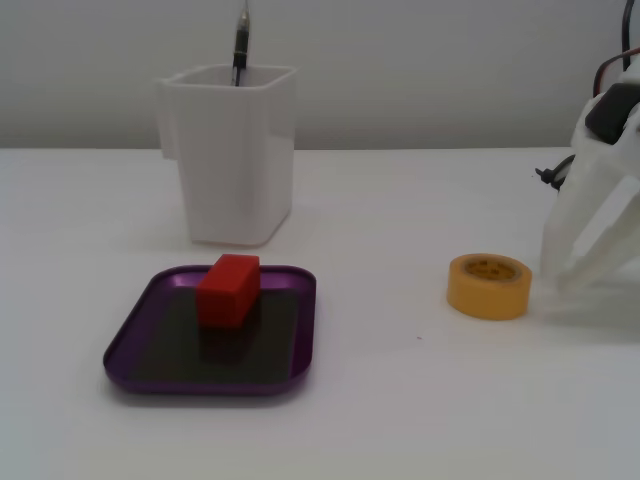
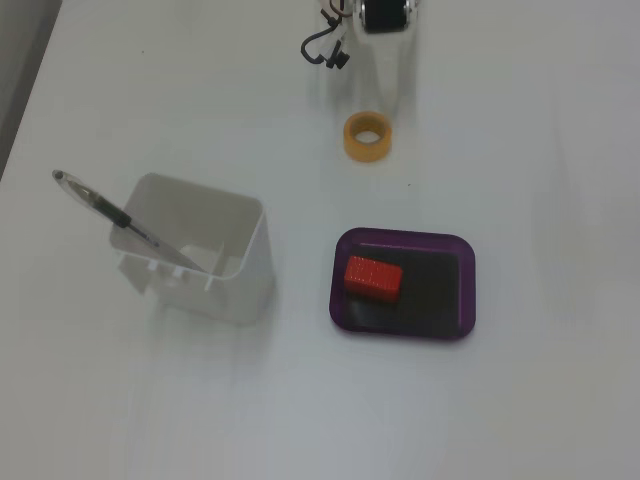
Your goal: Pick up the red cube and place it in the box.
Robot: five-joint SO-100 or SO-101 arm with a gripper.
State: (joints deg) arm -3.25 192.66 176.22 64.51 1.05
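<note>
The red cube (image 1: 229, 289) lies inside the box (image 1: 130, 340), a shallow purple tray, toward its far side. In the other fixed view the red cube (image 2: 373, 277) sits in the left half of the box (image 2: 465, 290). Nothing holds it. My white gripper (image 1: 558, 280) rests tip-down on the table at the right edge, just right of the yellow tape roll, far from the box. Its two fingers appear to meet at the tip, with nothing between them. Seen from above, the gripper (image 2: 385, 90) is pale against the table, just behind the roll.
A tall white square cup (image 1: 232, 150) with a pen in it stands behind the box; it also shows in the view from above (image 2: 205, 255). A yellow tape roll (image 1: 488, 285) lies between box and arm, also seen from above (image 2: 367, 136). Cables hang by the arm base (image 2: 325, 48).
</note>
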